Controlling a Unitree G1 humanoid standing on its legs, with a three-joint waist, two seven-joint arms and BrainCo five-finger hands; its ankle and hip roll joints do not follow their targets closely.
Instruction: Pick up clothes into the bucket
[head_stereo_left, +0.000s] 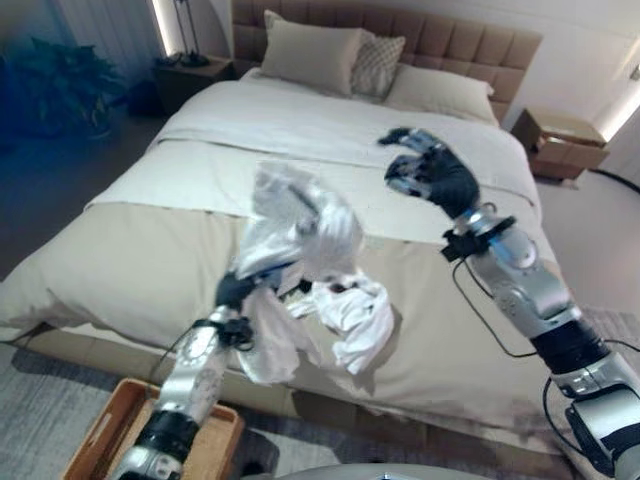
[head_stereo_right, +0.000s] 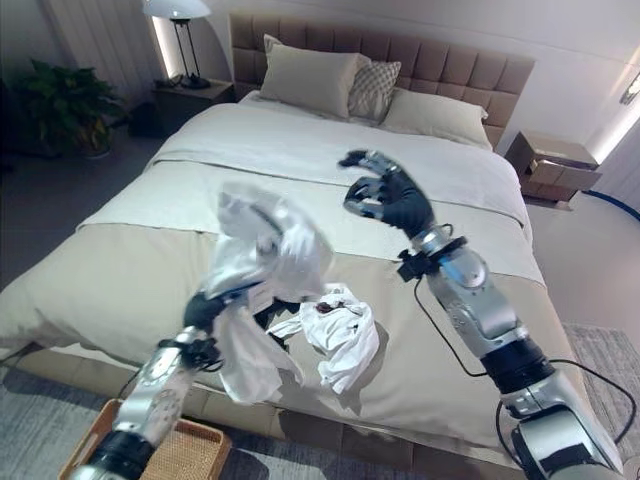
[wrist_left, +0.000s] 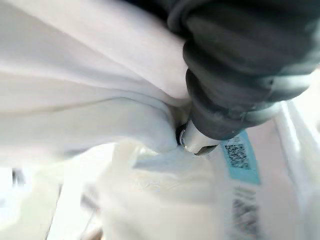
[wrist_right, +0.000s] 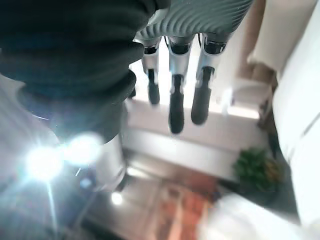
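White garment (head_stereo_left: 300, 225): we see it bunched and lifted over the bed (head_stereo_left: 120, 270), with the left hand (head_stereo_left: 237, 290) under it and more white cloth (head_stereo_left: 360, 315) lying on the cover. Wicker basket (head_stereo_right: 190, 450) sits below at the bed's foot. Right hand (head_stereo_right: 385, 200) is raised, loosely curled, holding nothing. Left wrist view: cloth wraps the hand, apparently gripped.

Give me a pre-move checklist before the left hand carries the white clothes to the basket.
1. Left hand gripping white clothes: ok, cloth bunched round it and lifted.
2. Clothes fully off the bed: not ok, a separate piece lies on the cover.
3. Right hand clear of the cloth: ok, raised, holding nothing.
4. Basket within view below left arm: ok, on the floor by the bed.
5. Basket contents: cannot tell.
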